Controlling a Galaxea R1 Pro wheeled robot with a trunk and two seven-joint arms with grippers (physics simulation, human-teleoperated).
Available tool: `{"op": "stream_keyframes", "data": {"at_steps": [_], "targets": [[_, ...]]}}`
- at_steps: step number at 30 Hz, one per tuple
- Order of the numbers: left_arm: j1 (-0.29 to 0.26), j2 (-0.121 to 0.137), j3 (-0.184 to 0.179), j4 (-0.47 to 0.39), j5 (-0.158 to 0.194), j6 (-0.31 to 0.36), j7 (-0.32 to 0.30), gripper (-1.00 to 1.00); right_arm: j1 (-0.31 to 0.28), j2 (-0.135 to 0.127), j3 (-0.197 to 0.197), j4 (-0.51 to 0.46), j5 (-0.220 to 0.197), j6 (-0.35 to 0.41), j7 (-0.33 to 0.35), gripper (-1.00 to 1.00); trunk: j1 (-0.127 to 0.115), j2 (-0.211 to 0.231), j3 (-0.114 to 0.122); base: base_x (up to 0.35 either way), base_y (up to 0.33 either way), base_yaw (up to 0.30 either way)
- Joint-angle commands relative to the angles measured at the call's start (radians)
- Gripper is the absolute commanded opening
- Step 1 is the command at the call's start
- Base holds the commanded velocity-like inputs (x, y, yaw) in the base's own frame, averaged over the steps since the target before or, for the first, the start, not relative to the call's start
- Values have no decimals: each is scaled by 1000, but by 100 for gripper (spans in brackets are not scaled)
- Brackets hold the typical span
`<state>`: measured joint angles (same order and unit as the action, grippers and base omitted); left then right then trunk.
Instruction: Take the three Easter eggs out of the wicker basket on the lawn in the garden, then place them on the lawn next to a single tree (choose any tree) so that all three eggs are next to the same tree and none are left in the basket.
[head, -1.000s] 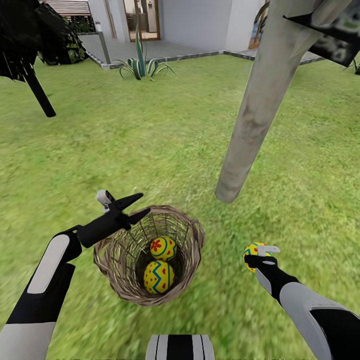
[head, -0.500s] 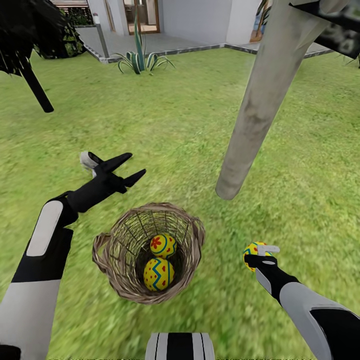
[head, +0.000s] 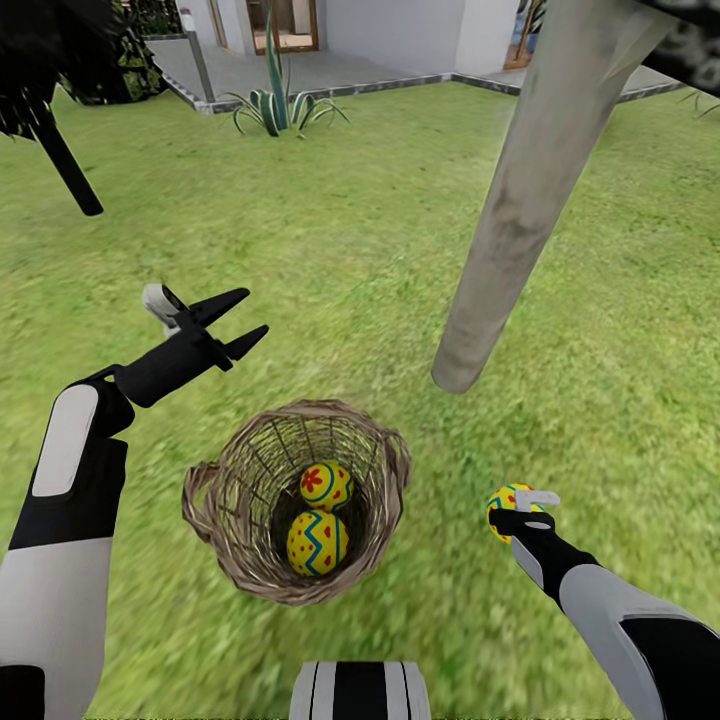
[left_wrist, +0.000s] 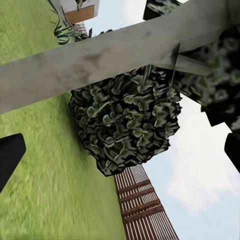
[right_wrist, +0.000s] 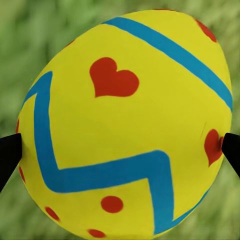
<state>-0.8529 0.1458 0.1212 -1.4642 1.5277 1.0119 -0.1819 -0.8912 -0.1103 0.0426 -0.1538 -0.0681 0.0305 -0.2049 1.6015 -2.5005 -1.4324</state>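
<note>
Right tool (head: 512, 512) is gripping one egg (right_wrist: 125, 125) over the lawn (head: 350, 260) near the tree (head: 520, 200). Left tool (head: 235, 320) is hovering wide apart beyond the wicker basket (head: 380, 490), which is holding two eggs (head: 318, 542).

Bright, even daylight, no cast shadows, lawn (head: 330, 250) smeared and soft — grass blurred behind the close egg (right_wrist: 125, 125)

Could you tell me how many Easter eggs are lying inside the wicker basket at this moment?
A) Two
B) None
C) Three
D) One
A: two eggs, one with a red flower mark and one with blue zigzags, lie inside the wicker basket, while the third egg is clamped in the right gripper over the lawn.
</note>
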Motion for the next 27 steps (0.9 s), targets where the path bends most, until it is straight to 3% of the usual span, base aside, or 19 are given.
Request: {"op": "stream_keyframes", "data": {"at_steps": [1, 27], "targets": [[0, 0, 0, 0, -9, 4, -10, 100, 0, 0, 5, -2, -7, 3, -3, -100, 0, 0, -2, 0, 0, 0], [0, -2, -7, -1, -8, 5, -11, 100, 0, 0, 5, -1, -7, -44, -2, -100, 0, 0, -44, 0, 0, 0]]}}
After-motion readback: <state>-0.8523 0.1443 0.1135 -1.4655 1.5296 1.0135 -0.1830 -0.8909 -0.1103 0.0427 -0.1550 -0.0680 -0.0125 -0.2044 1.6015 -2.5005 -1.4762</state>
